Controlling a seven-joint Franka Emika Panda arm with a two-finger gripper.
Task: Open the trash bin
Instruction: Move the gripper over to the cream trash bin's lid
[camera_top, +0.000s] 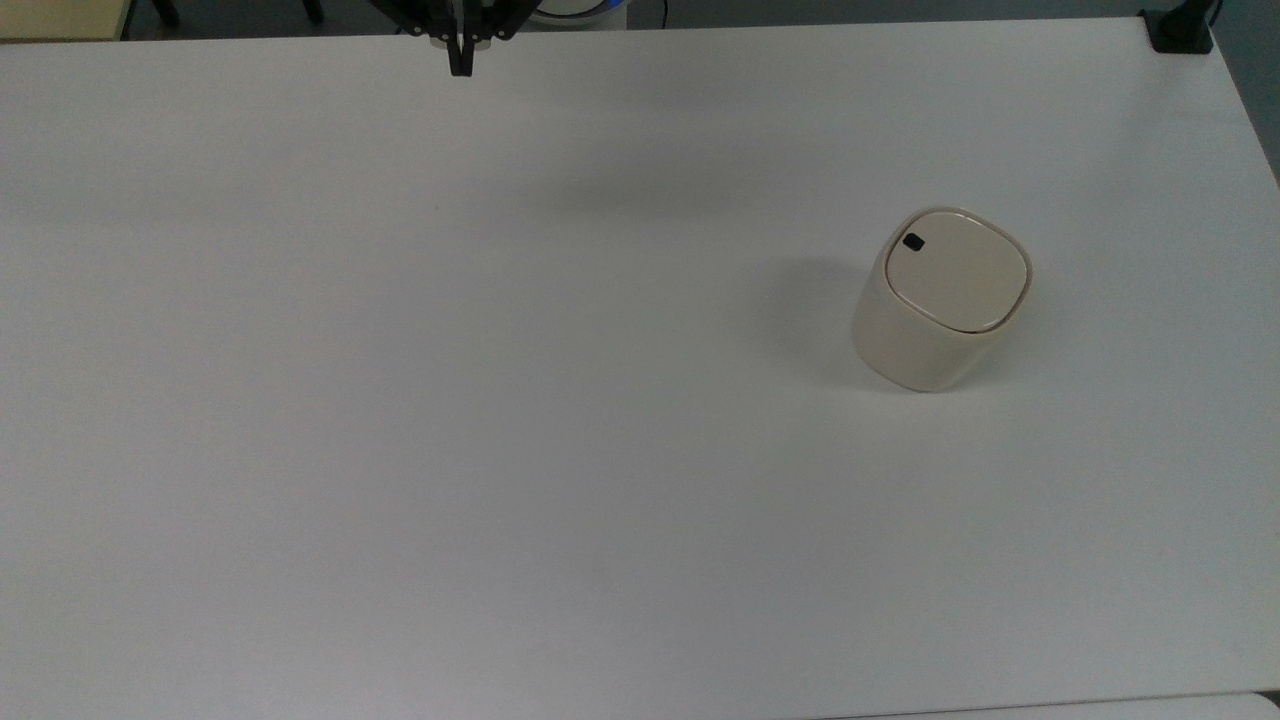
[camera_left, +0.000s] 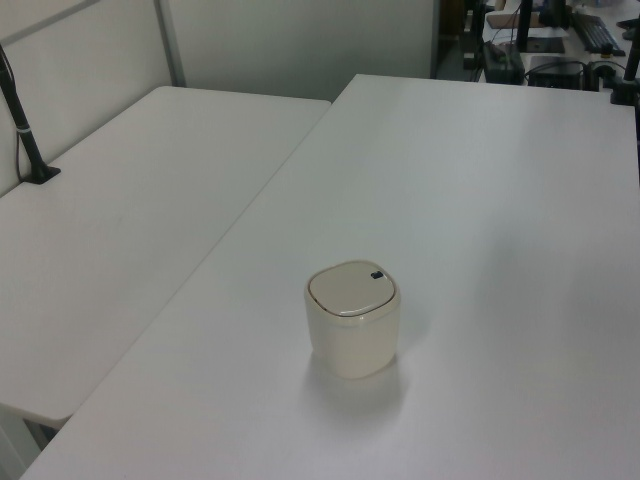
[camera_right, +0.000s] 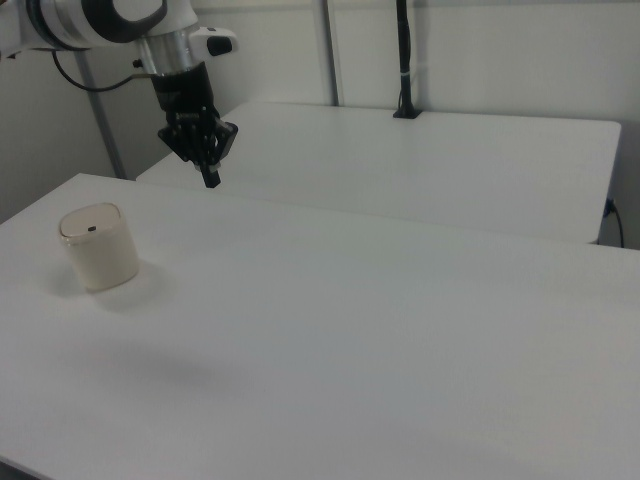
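- A Franka arm's claw (camera_top: 460, 62) is hanging high over the far edge of a white table (camera_top: 500, 420), its two fingers pressed together and gripping nothing.
- The trash bin (camera_top: 941, 298), a small cream rounded-square tub, is sitting upright on the table well away from the claw, off toward the top view's right and nearer the camera; in the right view the bin (camera_right: 98, 245) is lying below the claw (camera_right: 210, 178) and toward the right view's left.
- The flat lid (camera_top: 957, 271) is lying flush in the rim, so the bin is reading as shut, and the job appears to be at its opening stage, with nothing yet touching the bin.
- A small black button (camera_top: 913, 241) is sitting at the lid's corner closest to the claw, also visible in the left view (camera_left: 377, 275).
- The next move is likely calling for a long sweep across the table and down, bringing the closed fingertips straight over that button for a firm, centred press.
- A push landing off the button may merely be nudging the light tub along the smooth tabletop.
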